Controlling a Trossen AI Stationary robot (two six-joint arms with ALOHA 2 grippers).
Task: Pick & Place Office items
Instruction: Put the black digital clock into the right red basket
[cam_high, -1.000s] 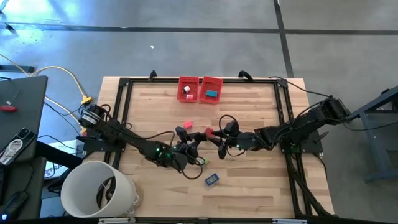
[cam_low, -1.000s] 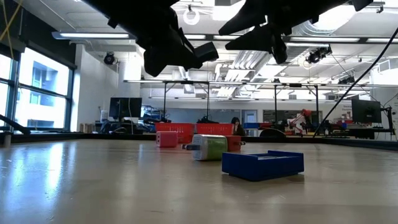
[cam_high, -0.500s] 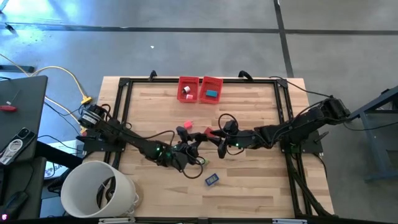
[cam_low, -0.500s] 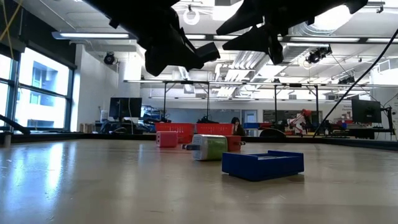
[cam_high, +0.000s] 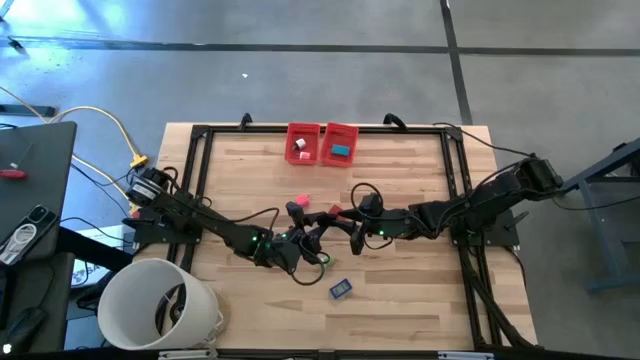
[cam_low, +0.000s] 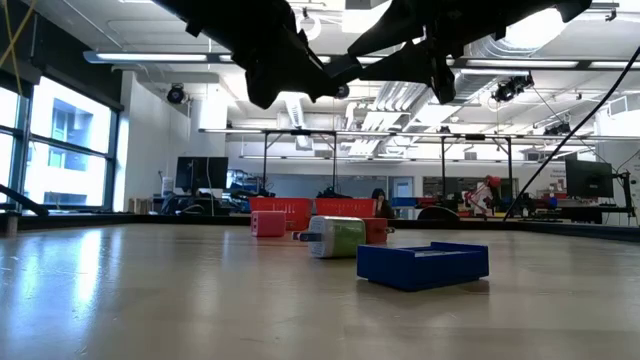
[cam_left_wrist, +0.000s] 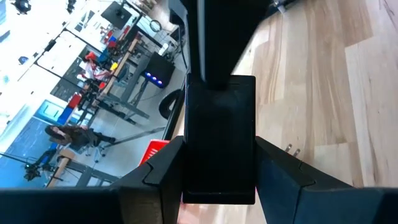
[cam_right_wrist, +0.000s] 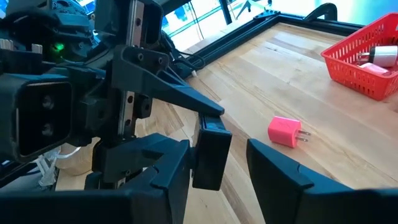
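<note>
Wooden table (cam_high: 420, 280), concrete floor around it, white plastic bucket (cam_high: 160, 305) off one corner. High view: left arm (cam_high: 200, 220) and right arm (cam_high: 450, 212) meet nose to nose mid-table. Loose pieces lie around the meeting point: a pink plug-shaped piece (cam_high: 302, 201) on the bin side and a dark blue flat piece (cam_high: 340, 289) on the near side. Two red plastic mesh bins (cam_high: 322, 131) sit well beyond at the far edge.

Low view: both arm ends hang clear above the table. Blue piece, a green-and-grey piece (cam_low: 335, 237) and the pink one sit below, untouched.

Left wrist view: left fingers (cam_left_wrist: 158, 177) pinch a black rectangular block (cam_left_wrist: 217, 140) across its width. It sticks out past the fingertips.

Right wrist view: right fingers (cam_right_wrist: 165, 171) are spread to either side of the same block. Table shows through a gap on one side, so no clamp yet. Pink piece is beyond the fingertips, near one bin.

Read: mid-air handover. Block looks small, rigid, light and smooth, so likely slippery. Best hold is flat faces square to the pads, on the free end clear of the left fingertips. Off-centre pinch risks it pivoting or squirting out.
</note>
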